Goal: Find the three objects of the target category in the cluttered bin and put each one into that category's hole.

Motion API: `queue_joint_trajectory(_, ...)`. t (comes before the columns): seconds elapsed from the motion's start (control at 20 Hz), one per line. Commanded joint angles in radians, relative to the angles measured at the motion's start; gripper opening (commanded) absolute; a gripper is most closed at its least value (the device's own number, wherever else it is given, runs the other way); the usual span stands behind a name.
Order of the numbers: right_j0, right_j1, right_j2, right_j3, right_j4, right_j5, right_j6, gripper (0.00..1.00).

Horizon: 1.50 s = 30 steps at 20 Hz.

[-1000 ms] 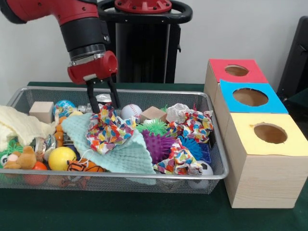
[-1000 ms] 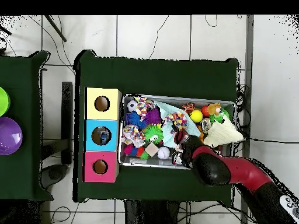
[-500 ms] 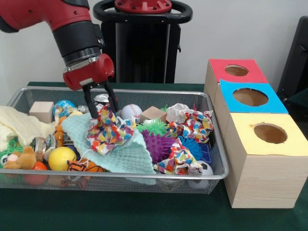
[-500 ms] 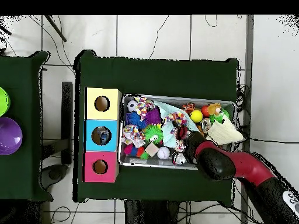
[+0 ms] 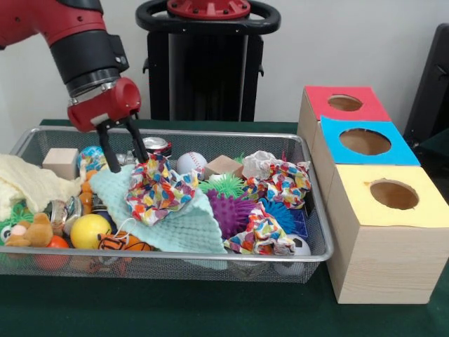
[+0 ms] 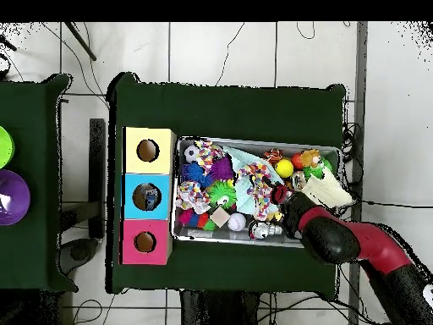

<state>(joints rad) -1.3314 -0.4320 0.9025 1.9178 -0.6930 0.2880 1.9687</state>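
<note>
A wire-mesh bin is packed with toys. My gripper hangs open over its back left part, fingers apart with nothing between them. Its tips straddle the upper left edge of a mint cloth, just left of a colourful crumpled paper ball. A crushed can lies right behind the fingers, and a baseball sits further right. To the right of the bin stand three boxes with round holes: red, blue and yellow. From overhead, the gripper is over the bin.
The bin also holds two wooden blocks, a purple spiky ball, a green one, a yellow ball, more crumpled paper and a cream cloth over the left rim.
The gripper has slid left in the front view, off the colourful paper ball, still open. The crushed can behind it now shows.
</note>
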Motion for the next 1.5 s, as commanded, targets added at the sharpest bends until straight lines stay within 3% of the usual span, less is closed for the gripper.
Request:
queue_joint_trajectory(0.05,-0.048,0.066,0.068,-0.159,-0.086,0.191,-0.42,1.0)
queue_joint_trajectory(0.3,-0.063,0.06,0.068,-0.171,-0.087,0.211,-0.42,1.0)
queue_joint_trajectory(0.4,-0.039,0.048,0.03,-0.195,-0.093,0.223,-0.394,1.0)
queue_joint_trajectory(0.6,0.065,-0.044,-0.113,-0.22,-0.146,0.21,-0.226,1.0)
queue_joint_trajectory(0.8,0.16,-0.144,-0.232,-0.202,-0.207,0.13,-0.057,1.0)
queue_joint_trajectory(0.9,0.253,-0.194,-0.343,-0.203,-0.253,0.062,0.083,1.0)
queue_joint_trajectory(1.05,0.463,-0.242,-0.593,-0.244,-0.322,-0.015,0.354,1.0)
queue_joint_trajectory(1.2,0.616,-0.232,-0.766,-0.291,-0.329,0.016,0.509,1.0)
queue_joint_trajectory(1.5,0.698,-0.213,-0.856,-0.328,-0.216,0.245,0.422,1.0)
